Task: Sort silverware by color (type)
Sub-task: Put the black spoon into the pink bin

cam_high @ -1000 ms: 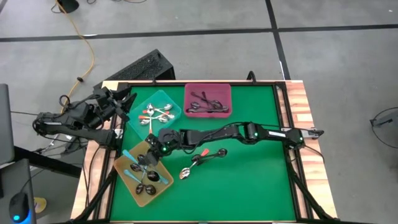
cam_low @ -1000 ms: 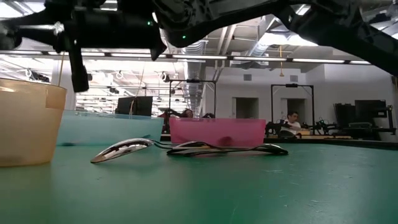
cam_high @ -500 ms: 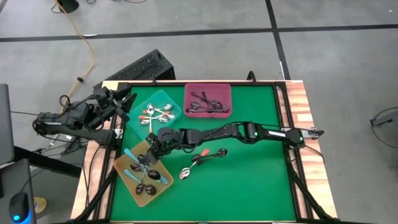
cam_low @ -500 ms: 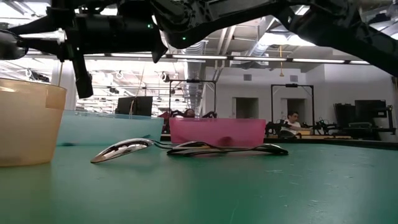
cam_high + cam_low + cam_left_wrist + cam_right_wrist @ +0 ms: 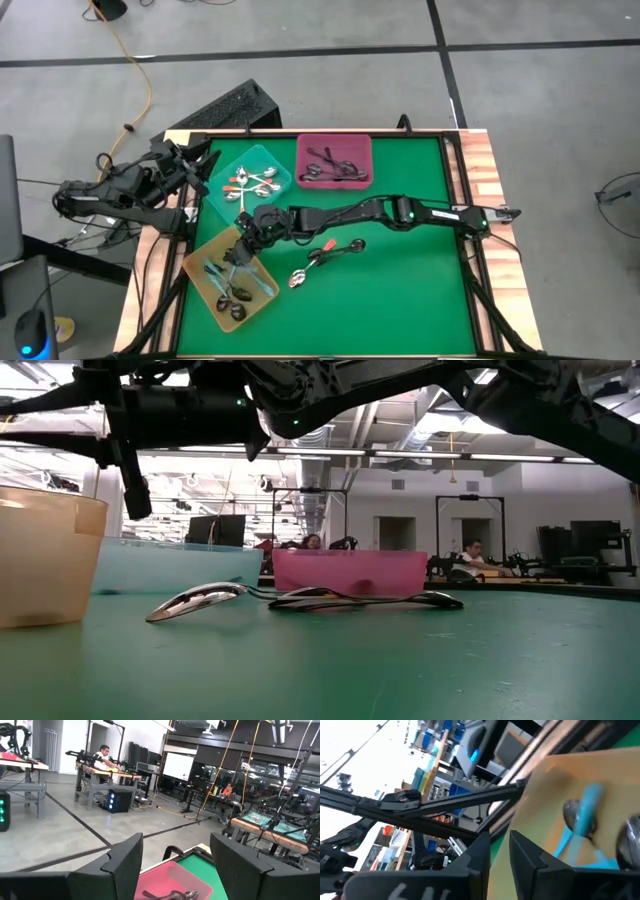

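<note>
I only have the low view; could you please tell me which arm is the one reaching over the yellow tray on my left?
Observer: That is the right arm, stretched across the table; the right gripper hangs over the yellow tray.
Operator: Thank you. What does that tray hold?
Observer: Light blue and black spoons, several of them lying loosely together.
Operator: And where is the left arm?
Observer: The left gripper waits open at the table's left edge, beside the teal tray.
</note>
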